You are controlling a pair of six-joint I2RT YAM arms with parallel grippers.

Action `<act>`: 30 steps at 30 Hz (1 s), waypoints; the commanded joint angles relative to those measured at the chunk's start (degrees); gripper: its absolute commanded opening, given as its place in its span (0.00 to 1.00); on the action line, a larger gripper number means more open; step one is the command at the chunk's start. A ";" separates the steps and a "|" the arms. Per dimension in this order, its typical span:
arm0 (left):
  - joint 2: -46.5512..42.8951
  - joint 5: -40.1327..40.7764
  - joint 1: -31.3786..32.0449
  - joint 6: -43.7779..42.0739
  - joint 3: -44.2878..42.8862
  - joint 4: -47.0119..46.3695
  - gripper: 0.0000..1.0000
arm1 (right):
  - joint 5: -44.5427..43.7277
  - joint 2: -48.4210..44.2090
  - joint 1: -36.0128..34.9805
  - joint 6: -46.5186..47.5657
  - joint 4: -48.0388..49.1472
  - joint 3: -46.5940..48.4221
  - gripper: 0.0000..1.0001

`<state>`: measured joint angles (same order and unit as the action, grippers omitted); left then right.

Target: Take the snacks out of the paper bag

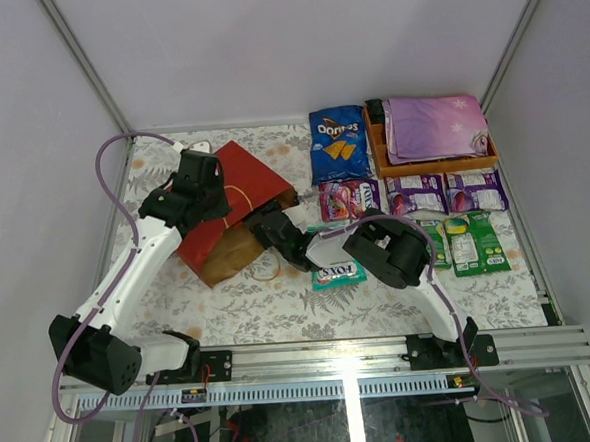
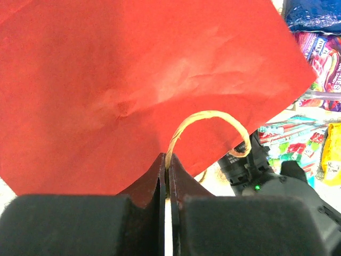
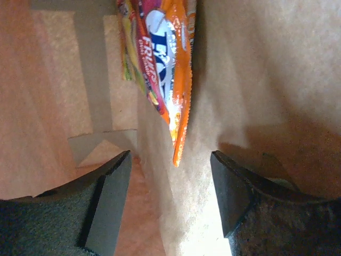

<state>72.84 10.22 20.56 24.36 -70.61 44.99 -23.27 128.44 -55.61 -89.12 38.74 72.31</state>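
The red paper bag [image 1: 235, 190] lies tipped on a floral lace tablecloth [image 1: 280, 307] between plain white walls [image 1: 294, 41]. The left gripper [image 2: 166, 164] pinches the bag's tan loop handle [image 2: 210, 112]. The right gripper [image 3: 170, 168], its fingers spread, is inside facing an orange glossy packet [image 3: 166, 64].

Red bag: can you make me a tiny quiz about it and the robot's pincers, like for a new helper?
1. True or false: the left pincer is shut on the handle of the bag.
2. Where is the right pincer? A inside the bag; B high in the air; C under the table.
3. Fill in: the right pincer, facing a packet, is ____.
Key: 1 true; 2 A; 3 open.
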 commanded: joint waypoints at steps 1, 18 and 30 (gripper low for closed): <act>-1.50 -1.87 -0.34 0.25 0.47 -1.70 0.00 | -5.66 2.52 -0.31 -6.61 -2.90 3.91 0.65; -1.24 -0.68 -0.34 1.00 0.74 -1.15 0.00 | -8.70 11.65 1.12 -5.10 -5.08 16.70 0.16; 3.83 10.92 -0.58 4.69 -9.87 3.23 0.00 | 6.33 -12.60 -1.67 26.51 -14.27 5.16 0.00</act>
<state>75.61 13.72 20.53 27.22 -74.37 46.54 -23.62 130.72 -55.48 -76.16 29.93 81.25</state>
